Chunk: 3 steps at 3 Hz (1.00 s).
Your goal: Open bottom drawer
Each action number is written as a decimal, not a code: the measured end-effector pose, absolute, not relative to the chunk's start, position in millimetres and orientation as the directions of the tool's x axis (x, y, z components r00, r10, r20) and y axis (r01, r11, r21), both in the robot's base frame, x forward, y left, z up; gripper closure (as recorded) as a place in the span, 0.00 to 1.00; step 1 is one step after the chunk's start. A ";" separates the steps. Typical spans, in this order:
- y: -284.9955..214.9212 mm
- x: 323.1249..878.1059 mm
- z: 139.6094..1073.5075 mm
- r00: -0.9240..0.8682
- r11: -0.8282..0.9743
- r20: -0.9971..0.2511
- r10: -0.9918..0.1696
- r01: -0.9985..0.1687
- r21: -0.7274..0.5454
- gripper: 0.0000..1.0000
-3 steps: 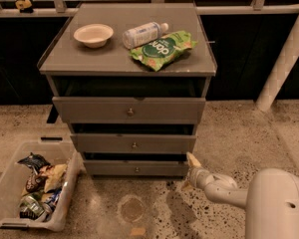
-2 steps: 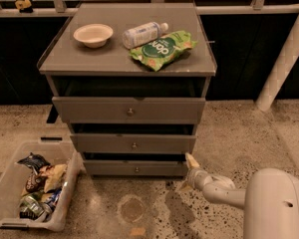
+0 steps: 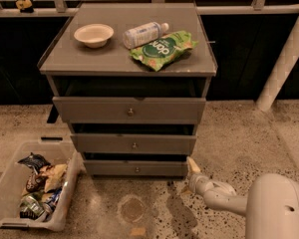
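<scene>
The grey cabinet (image 3: 129,63) has three drawers. The bottom drawer (image 3: 135,169) has the slimmest front and a small round metal knob (image 3: 137,170) at its centre. It sits at floor level, pulled out slightly, with a dark gap above it. My gripper (image 3: 191,165) is low, at the drawer front's right end, to the right of the knob. The white arm (image 3: 224,195) reaches in from the lower right.
The middle drawer (image 3: 134,144) and top drawer (image 3: 130,110) sit above. On the cabinet top lie a bowl (image 3: 93,34), a bottle (image 3: 144,33) and a green chip bag (image 3: 162,49). A clear bin (image 3: 30,190) of snacks stands on the floor at left. A white pillar (image 3: 284,63) is at right.
My gripper has shifted slightly down, still near the bottom drawer's right end. The drawers look unchanged.
</scene>
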State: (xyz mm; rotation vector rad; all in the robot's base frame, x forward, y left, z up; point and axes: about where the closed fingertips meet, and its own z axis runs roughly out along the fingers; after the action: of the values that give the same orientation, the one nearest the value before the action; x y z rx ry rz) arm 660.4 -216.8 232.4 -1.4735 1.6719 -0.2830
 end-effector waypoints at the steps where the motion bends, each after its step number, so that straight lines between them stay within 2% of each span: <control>1: -198.5 661.7 214.0 0.099 0.269 -0.461 -0.882 -0.698 -0.664 0.00; 3: -180.8 664.1 183.1 0.119 0.308 -0.495 -0.861 -0.652 -0.693 0.00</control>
State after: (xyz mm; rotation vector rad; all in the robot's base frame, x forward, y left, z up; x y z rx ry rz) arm 664.1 -180.8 183.1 -1.4129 1.6003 -0.2682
